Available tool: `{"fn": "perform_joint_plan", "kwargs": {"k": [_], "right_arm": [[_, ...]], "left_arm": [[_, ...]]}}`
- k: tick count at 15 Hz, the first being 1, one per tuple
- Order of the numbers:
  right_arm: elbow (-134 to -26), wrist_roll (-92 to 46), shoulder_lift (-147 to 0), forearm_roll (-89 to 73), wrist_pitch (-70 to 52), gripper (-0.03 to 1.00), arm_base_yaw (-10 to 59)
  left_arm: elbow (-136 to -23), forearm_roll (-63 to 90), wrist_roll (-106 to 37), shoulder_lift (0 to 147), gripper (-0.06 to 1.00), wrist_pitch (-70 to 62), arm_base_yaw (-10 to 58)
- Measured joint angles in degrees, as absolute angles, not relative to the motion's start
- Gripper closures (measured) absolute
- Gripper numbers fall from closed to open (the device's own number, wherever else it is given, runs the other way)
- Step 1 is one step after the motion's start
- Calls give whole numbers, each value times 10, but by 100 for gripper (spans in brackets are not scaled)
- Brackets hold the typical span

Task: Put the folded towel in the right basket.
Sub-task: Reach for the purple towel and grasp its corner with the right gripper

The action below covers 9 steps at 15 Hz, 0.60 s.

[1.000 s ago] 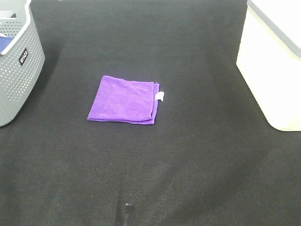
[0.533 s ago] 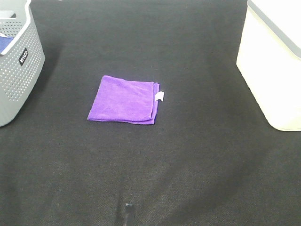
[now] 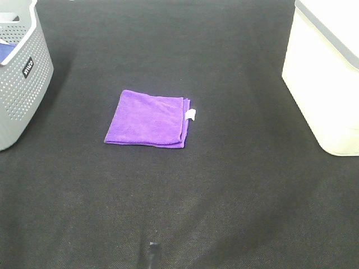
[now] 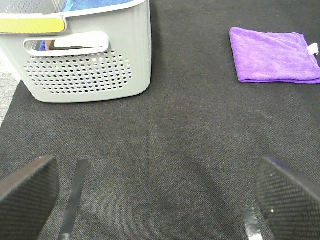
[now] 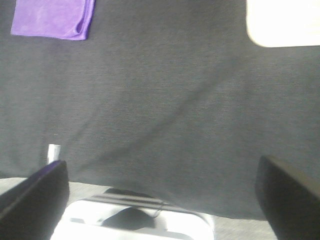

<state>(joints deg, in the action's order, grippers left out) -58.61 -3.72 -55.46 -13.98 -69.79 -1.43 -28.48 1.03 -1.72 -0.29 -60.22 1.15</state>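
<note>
The folded purple towel (image 3: 148, 119) lies flat on the black table cover, left of centre, with a small white tag at its right edge. It also shows in the left wrist view (image 4: 274, 61) and the right wrist view (image 5: 52, 19). The right basket (image 3: 327, 73) is cream-white, at the right edge; a corner of it shows in the right wrist view (image 5: 282, 22). My left gripper (image 4: 150, 192) is open and empty, well short of the towel. My right gripper (image 5: 160, 192) is open and empty, far from both towel and basket. Neither gripper shows in the exterior view.
A grey perforated basket (image 3: 19, 78) stands at the far left, holding blue cloth (image 4: 97, 4). The black cover's front edge and a white object (image 5: 132, 222) below it show in the right wrist view.
</note>
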Motion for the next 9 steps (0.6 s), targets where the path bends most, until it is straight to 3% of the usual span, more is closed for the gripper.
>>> {"fn": "perform_joint_plan", "kwargs": {"k": [3, 9], "right_arm": [[-652, -45, -663, -211, -696, 1, -14], [-774, -25, -879, -236, -637, 2, 151]], "left_arm": [[-285, 10, -17, -3, -4, -602, 11], [-285, 10, -16, -3, -4, -602, 11]]}}
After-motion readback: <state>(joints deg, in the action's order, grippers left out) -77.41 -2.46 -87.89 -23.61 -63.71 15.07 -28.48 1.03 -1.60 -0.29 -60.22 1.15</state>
